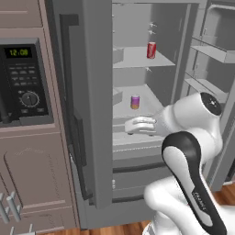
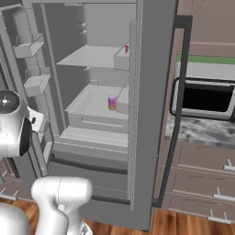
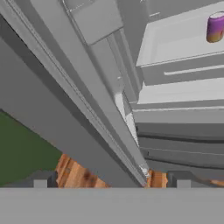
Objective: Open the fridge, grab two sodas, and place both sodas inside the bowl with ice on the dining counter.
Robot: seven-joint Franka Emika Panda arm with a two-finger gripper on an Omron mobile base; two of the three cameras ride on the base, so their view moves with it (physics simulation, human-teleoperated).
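Fridge (image 1: 92, 92) open, gripper (image 3: 111, 178) spread wide, holding nothing. Purple soda (image 1: 135, 102) mid-shelf near its front edge, red soda (image 1: 151, 50) on the shelf above. Could easily clip the door edge or tip a can reaching in.

Black microwave (image 1: 20, 85) with green clock digits and round dial, set in brown cabinetry; brown drawers (image 1: 32, 183) with pale bar handles below the microwave; marbled wall counter (image 2: 202, 131) on the other side of the fridge; reddish wooden floor (image 2: 183, 225) beneath the drawers
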